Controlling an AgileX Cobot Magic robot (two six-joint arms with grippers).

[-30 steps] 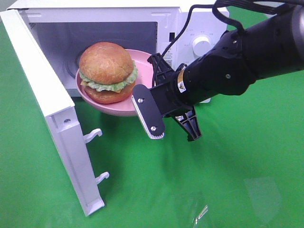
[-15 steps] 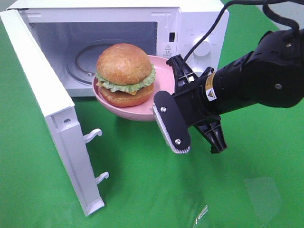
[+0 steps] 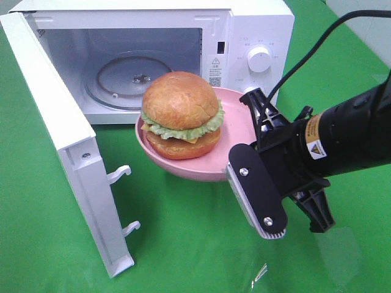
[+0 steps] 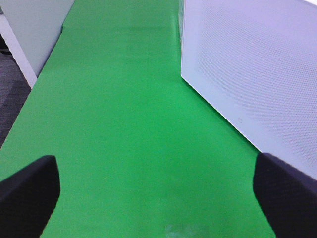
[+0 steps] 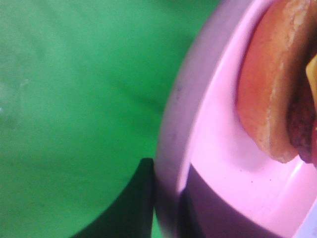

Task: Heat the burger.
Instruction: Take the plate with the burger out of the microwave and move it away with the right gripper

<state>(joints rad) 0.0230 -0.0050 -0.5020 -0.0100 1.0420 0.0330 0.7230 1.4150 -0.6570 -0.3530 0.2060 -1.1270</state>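
Nearest, black right gripper [image 3: 252, 145] clenched on the rim of a round pink plastic plate [image 3: 239, 125], held clear of the green cloth [image 3: 195, 238]. Just beyond the jaws, seated mid-plate: glossy golden-brown burger [image 3: 181, 114] with frilly lettuce. Farther back, white microwave [image 3: 256, 30], door [image 3: 61, 140] swung wide. Elsewhere, left gripper [image 4: 158, 193] spread wide, grasping nothing.

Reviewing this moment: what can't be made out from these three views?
- Right gripper: its contact with the pink round plate is hidden by the gripper's near finger in the exterior high view.
- Glossy golden-brown burger: cropped and blurred in the right wrist view.
- White microwave: label print too small.
- Left gripper: only the fingertips show.
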